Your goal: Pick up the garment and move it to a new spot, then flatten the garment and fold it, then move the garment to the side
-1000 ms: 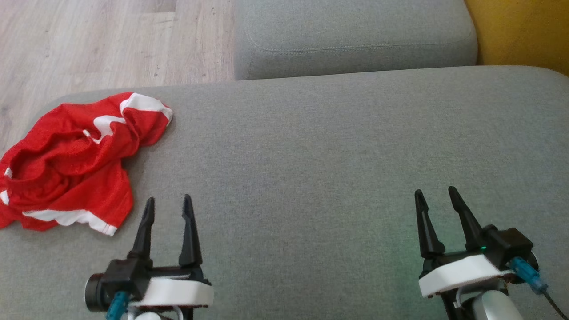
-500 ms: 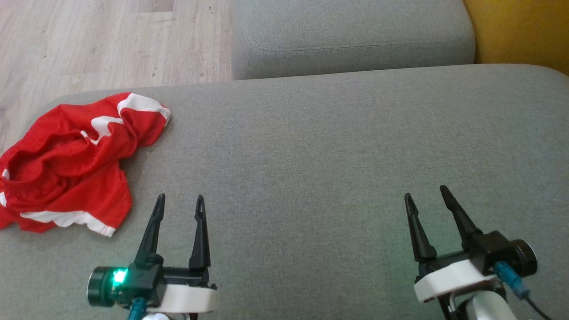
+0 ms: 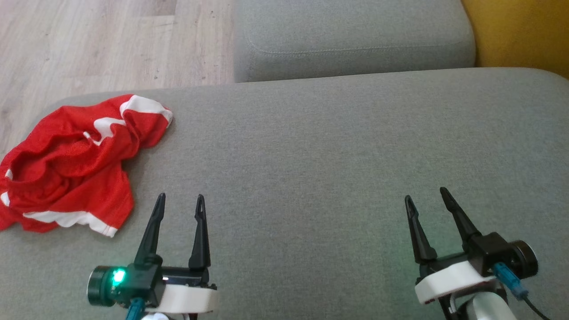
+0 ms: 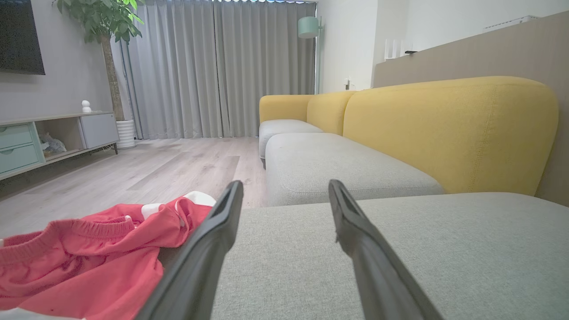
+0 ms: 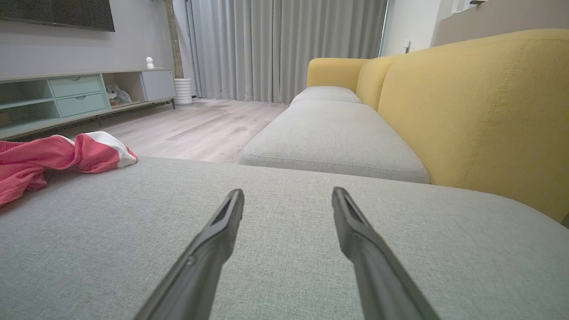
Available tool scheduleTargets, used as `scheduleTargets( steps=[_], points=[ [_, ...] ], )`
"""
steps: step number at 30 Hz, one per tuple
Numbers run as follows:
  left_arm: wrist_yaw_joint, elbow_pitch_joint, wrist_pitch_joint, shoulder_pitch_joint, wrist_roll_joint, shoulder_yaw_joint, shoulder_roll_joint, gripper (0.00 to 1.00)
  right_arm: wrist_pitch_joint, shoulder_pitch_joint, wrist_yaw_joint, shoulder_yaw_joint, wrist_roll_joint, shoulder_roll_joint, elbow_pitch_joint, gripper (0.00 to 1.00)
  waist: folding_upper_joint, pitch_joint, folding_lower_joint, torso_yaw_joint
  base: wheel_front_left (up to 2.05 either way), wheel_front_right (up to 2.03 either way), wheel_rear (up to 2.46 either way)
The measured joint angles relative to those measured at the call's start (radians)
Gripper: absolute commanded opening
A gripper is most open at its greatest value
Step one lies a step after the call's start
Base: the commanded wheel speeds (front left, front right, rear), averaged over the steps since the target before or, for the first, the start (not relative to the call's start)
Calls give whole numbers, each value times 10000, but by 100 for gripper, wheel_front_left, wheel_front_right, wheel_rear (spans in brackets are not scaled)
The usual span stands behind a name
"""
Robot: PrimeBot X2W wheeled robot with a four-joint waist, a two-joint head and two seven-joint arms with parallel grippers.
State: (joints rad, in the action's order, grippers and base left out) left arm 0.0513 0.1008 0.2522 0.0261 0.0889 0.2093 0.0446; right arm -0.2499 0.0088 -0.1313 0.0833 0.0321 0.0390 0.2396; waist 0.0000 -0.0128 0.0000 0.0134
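Both grippers, left (image 3: 180,201) and right (image 3: 426,196), hover spread wide and empty over the grey cushion (image 3: 311,155), probably lining up for the crumpled red garment (image 3: 71,164) off left.

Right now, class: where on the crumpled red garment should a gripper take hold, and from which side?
Probably the white-banded near corner of the red garment, approached from its right by the open, nearer left gripper. That corner lies flat at the heap's edge, facing bare cushion.
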Motion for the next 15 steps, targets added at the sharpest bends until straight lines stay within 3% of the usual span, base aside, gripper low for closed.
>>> scheduleTargets(
  steps=[8, 15],
  points=[
    [10, 111, 0, 0, 90, -17, 2, 100, -8, 4, 0, -117, 0, 8, -2, 100, 0, -11, 0, 481, 0, 0, 0],
    [282, 136, 2, -5, 90, -127, 8, 100, -8, 16, 0, -313, 0, 12, -119, 100, 0, -19, 0, 1551, 0, 0, 0]
  ],
)
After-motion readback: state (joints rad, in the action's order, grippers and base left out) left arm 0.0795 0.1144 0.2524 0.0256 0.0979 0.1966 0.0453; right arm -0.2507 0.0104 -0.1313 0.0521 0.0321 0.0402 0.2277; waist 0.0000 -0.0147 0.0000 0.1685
